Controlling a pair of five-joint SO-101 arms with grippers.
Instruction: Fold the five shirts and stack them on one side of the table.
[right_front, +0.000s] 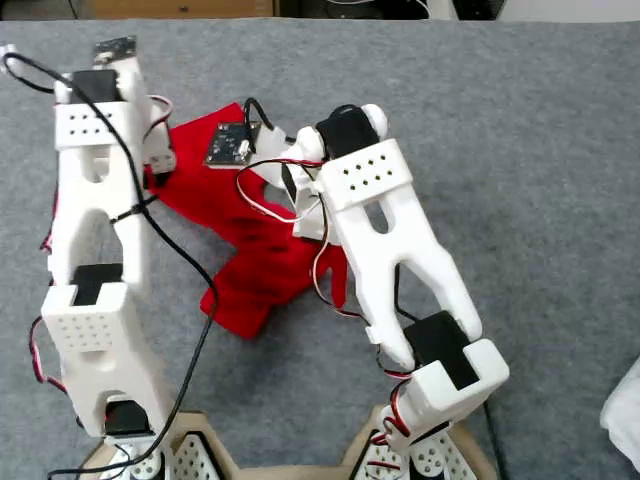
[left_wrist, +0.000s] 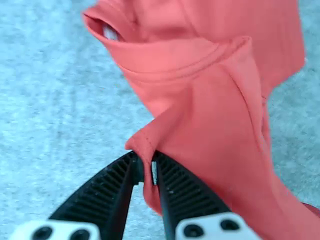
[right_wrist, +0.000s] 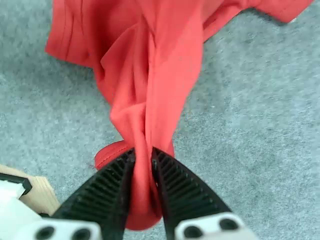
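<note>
A red shirt (right_front: 255, 260) lies crumpled on the grey table between the two arms. In the left wrist view my left gripper (left_wrist: 145, 167) is shut on a hemmed edge of the red shirt (left_wrist: 210, 100), whose collar opening shows farther off. My right gripper (right_wrist: 143, 162) is shut on a bunched fold of the red shirt (right_wrist: 155, 65), which hangs stretched from it down to the table. In the high view the left arm (right_front: 95, 200) stands over the shirt's left side and the right arm (right_front: 385, 220) over its middle.
Grey felt (right_front: 520, 150) covers the table, bare to the right and at the back. A white cloth (right_front: 625, 410) shows at the right edge. The wooden arm bases (right_front: 200, 455) sit at the front edge.
</note>
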